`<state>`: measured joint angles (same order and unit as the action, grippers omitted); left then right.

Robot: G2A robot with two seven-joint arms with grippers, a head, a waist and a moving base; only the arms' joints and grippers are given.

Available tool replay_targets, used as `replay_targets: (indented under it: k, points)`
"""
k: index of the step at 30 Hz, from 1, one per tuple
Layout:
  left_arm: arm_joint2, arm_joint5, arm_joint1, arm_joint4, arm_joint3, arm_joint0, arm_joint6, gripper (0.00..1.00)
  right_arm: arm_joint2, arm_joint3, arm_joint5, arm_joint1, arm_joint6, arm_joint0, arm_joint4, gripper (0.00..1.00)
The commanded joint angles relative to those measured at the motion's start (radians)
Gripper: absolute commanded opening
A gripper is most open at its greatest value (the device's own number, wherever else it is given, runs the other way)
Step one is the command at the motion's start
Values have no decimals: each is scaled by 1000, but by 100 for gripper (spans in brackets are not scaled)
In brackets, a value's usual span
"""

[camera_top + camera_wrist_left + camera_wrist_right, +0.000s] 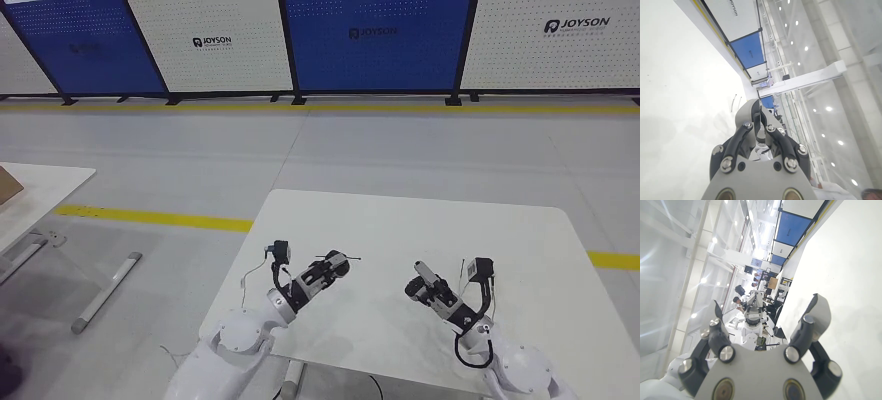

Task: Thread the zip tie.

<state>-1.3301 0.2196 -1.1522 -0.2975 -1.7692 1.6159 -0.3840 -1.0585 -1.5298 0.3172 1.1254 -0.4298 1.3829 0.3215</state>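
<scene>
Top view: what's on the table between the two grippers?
Only bare table, seen in the top view. The left gripper pinches a thin zip tie whose tip pokes toward the open right gripper.

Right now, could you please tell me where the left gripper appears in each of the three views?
Top view: the left gripper is over the white table, near its left edge, shut on the thin black zip tie.
Left wrist view: the left gripper is in the foreground, fingertips pinched on the zip tie.
Right wrist view: the left gripper is farther off, beyond the open right gripper.
Shared landmark: the white table.
</scene>
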Motion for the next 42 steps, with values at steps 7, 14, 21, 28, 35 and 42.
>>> replay_targets:
  k: [7,14,21,28,35,42]
  points:
    - [-128,116,12,-123,-167,105,-35,0,0,0,0,0,0,0,0,100]
    - [-200,120,11,-185,-271,179,-68,0,0,0,0,0,0,0,0,100]
    - [-200,120,11,-185,-271,179,-68,0,0,0,0,0,0,0,0,100]
    - [-187,120,2,-290,-317,151,-119,0,0,0,0,0,0,0,0,100]
    - [-206,120,-20,-263,-359,167,-140,0,0,0,0,0,0,0,0,100]
    - [-179,119,-27,-79,-303,156,-174,0,0,0,0,0,0,0,0,100]
